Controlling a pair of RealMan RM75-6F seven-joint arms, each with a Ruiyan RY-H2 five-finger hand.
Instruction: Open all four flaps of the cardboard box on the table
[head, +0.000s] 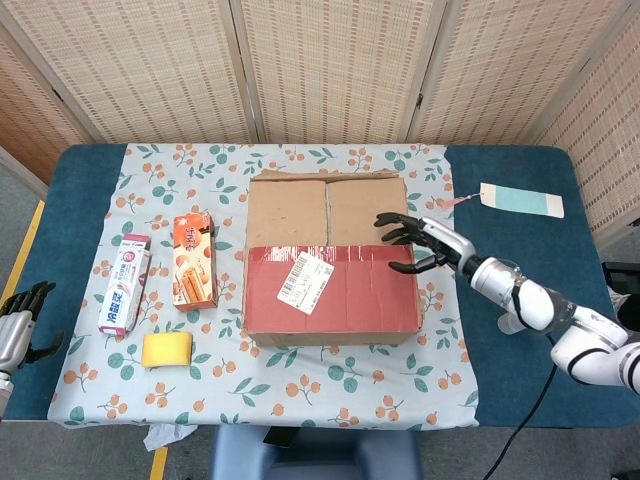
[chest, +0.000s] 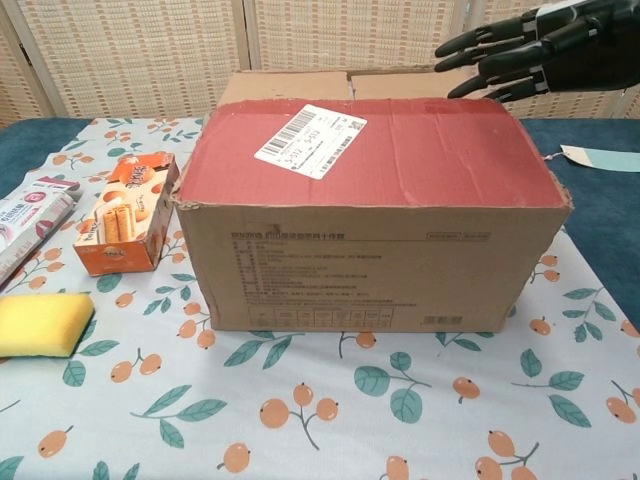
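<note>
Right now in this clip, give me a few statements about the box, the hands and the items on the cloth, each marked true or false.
1. The cardboard box has its flaps closed. True.
2. The right hand holds a flap. False: its fingers are spread over the box's right edge, gripping nothing.
3. The yellow sponge lies left of the box. True.
4. The left hand rests on the box. False: it sits at the table's far left edge.
5. A white label is on the red tape. True.
</note>
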